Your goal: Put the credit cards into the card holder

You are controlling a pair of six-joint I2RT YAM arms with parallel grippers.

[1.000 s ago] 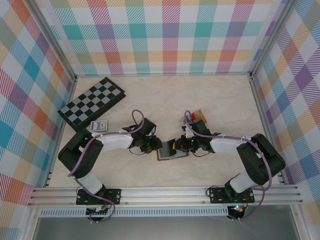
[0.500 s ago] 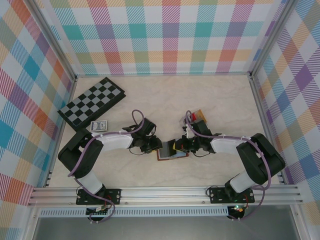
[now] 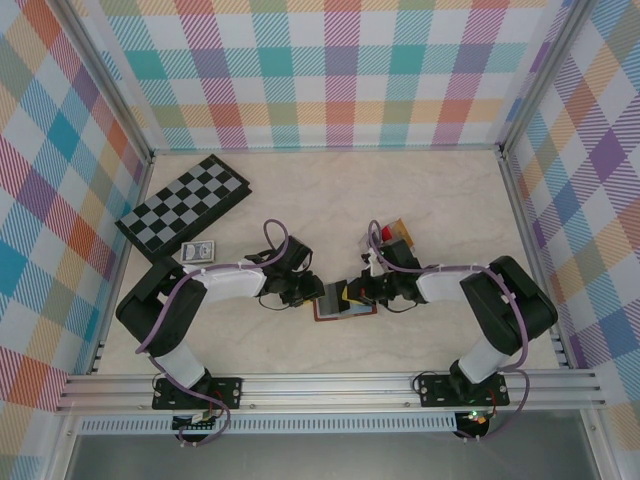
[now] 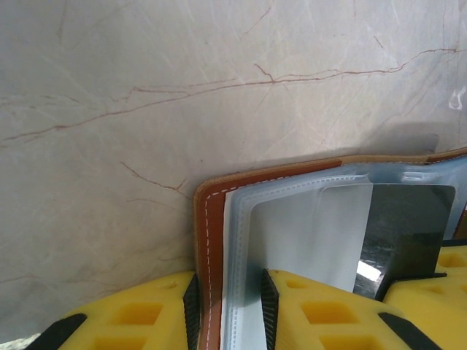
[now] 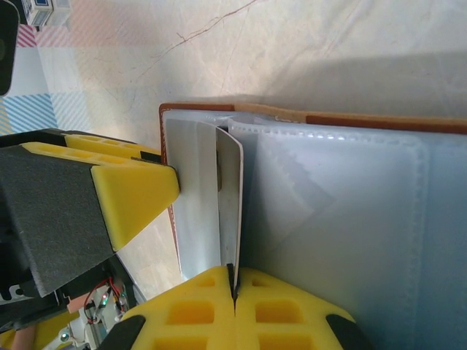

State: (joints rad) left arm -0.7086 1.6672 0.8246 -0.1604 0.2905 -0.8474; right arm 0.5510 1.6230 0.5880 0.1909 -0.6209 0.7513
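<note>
left end effector clamps card holder open; right end effector pinches card, seemingly partway into sleeve; other cards wait nearby.

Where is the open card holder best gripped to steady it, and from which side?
Pinch the outer edge of the card holder, leather cover and clear sleeves together, coming from the left, as the left gripper does. That edge is thin and free, and the right gripper holds a card on the opposite side.
</note>
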